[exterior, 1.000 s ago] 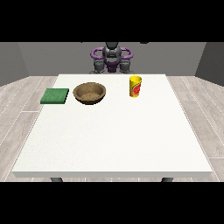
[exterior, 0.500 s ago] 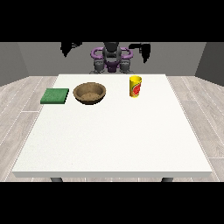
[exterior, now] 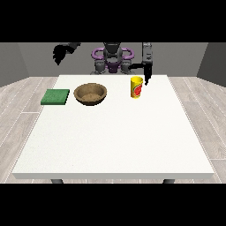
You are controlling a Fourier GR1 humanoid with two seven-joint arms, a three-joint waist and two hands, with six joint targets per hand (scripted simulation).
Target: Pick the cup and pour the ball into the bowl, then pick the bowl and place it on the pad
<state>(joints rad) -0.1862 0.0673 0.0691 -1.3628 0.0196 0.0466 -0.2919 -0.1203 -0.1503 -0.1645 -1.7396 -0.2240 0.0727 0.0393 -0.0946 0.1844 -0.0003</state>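
Note:
A yellow cup [exterior: 137,87] with a red label stands upright on the white table [exterior: 114,137], right of centre at the back. Whatever is inside it is hidden. A brown bowl [exterior: 90,94] sits to the cup's left, and a flat green pad [exterior: 55,96] lies left of the bowl. The hand at the view's right [exterior: 146,74] hangs with fingers pointing down, just behind and to the right of the cup's rim, holding nothing. The hand at the view's left [exterior: 59,53] is raised high above the table's back left corner, fingers relaxed, away from all objects.
The robot's torso [exterior: 112,59] stands behind the table's far edge. The table's front half stretches wide toward the camera. Grey wood floor surrounds the table.
Both arms have come down into view from above. The arm at the view's right has swung down toward the cup; the other has moved down and out to the left. Cup, bowl and pad have not moved.

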